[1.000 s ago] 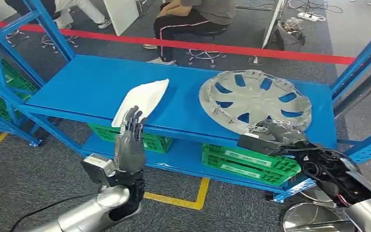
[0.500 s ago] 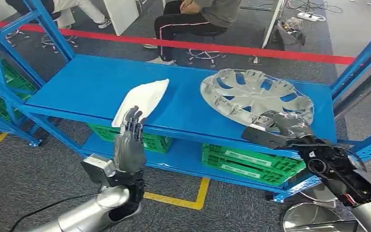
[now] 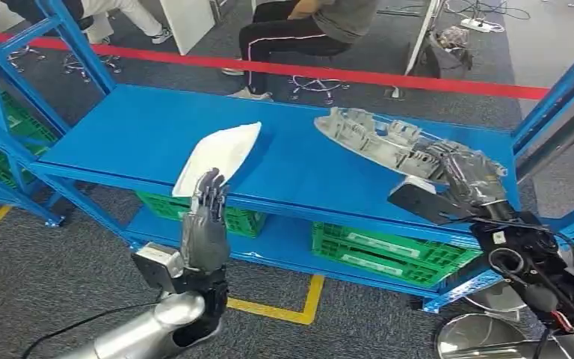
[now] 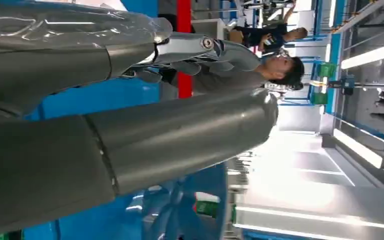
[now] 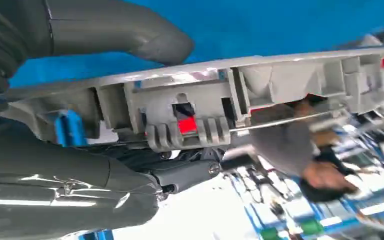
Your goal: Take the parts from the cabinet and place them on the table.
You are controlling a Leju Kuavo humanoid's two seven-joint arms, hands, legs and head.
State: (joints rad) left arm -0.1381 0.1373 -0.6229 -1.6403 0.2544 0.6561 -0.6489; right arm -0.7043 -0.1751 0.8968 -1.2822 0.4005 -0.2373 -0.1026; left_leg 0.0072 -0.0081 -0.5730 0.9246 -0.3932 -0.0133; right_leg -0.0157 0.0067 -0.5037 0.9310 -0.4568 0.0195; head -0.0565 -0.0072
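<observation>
Lifting is now under way: right hand (image 3: 469,182) is gripping the near rim of the round grey plastic wheel cover (image 3: 389,142), tilting it off the blue steel shelf (image 3: 134,127). Left hand (image 3: 205,224), fingers spread, is holding nothing just short of the white curved plastic panel (image 3: 220,153).

Beyond my left robot hand (image 3: 203,224), past the blue shelf, a red tape line (image 3: 389,77) crosses the grey carpet, and a seated person (image 3: 299,30) sits behind it. Below my right robot hand (image 3: 467,179), green crates (image 3: 389,254) sit on the lower shelf. A yellow floor marking (image 3: 284,310) lies between my two robot hands. More green crates (image 3: 0,127) stand well off beyond my left robot hand.
</observation>
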